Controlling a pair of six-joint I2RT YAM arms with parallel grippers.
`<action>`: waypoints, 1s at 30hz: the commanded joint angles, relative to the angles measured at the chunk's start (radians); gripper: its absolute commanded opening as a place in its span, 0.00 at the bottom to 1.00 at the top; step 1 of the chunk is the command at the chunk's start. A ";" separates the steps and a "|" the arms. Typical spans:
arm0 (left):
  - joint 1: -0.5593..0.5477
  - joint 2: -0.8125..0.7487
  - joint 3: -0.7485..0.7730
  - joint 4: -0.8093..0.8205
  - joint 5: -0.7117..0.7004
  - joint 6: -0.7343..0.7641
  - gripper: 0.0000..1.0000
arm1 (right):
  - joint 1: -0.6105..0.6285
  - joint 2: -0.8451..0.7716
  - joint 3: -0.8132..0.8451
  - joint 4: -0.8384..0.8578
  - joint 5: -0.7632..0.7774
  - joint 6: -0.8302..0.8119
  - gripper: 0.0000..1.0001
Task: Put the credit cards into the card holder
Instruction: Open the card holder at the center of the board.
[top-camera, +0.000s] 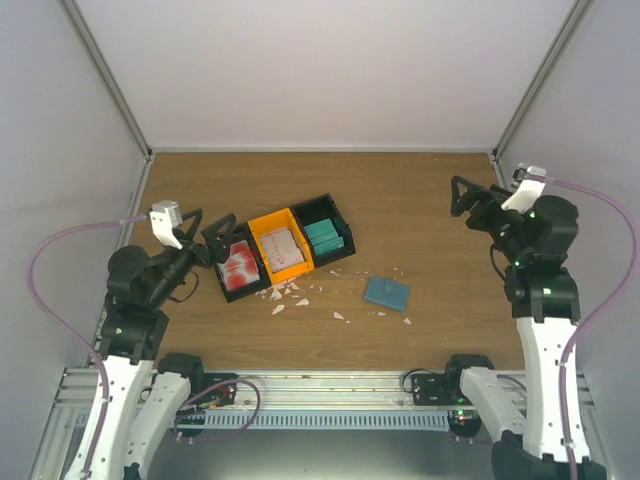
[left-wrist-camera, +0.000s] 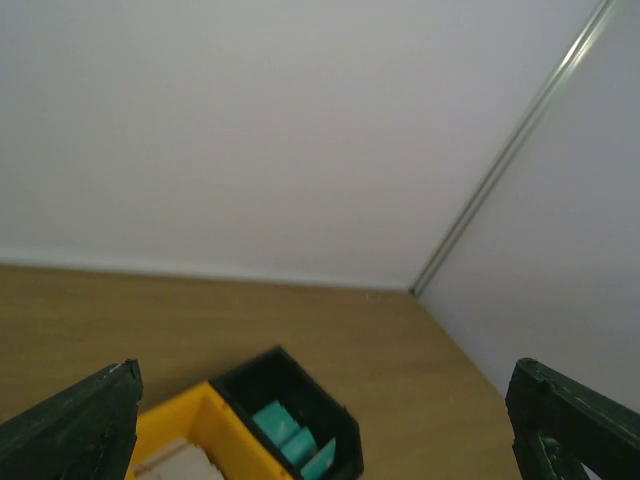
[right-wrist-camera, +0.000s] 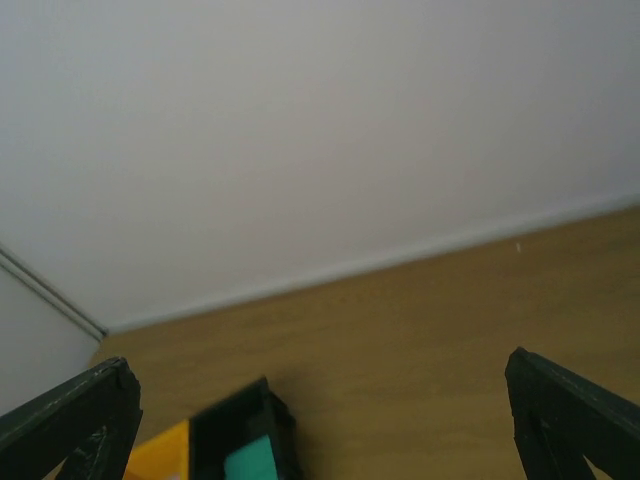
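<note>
Near the middle of the wooden tabletop (top-camera: 420, 190) stands an orange bin (top-camera: 256, 238), with a black bin touching it on each side, so that the three form a slanted row. The credit cards (top-camera: 238, 268), printed red and white, lie in the black bin (top-camera: 225, 290) on the orange bin's left. Inside the orange bin sits a paler pinkish-white stack (top-camera: 283, 250) whose print is too blurred to read. The other black bin (top-camera: 347, 243), on the orange bin's right, holds a bright teal stack (top-camera: 322, 238). The card holder (top-camera: 386, 293), flat and blue-teal, lies on bare wood to the right of the orange bin and nearer the arms, apart from all three bins. Small white scraps (top-camera: 290, 293) are strewn just on the near side of the orange bin, a few trailing toward the card holder. The left fingers (left-wrist-camera: 70, 430) are spread wide with nothing between them, held just left of the orange bin by the far edge of the cards' bin. The right fingers (right-wrist-camera: 70, 425) are likewise released and grasp nothing, raised far to the right of the orange bin, well apart from the card holder.
</note>
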 joint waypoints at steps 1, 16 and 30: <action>0.011 0.034 -0.095 0.114 0.138 -0.037 0.99 | 0.015 0.062 -0.097 -0.040 -0.008 -0.002 0.99; -0.003 0.313 -0.169 0.248 0.271 -0.085 0.99 | 0.489 0.400 -0.304 -0.148 0.417 0.297 0.85; -0.242 0.439 -0.184 0.299 0.264 -0.053 0.99 | 0.533 0.462 -0.523 -0.071 0.189 0.299 0.72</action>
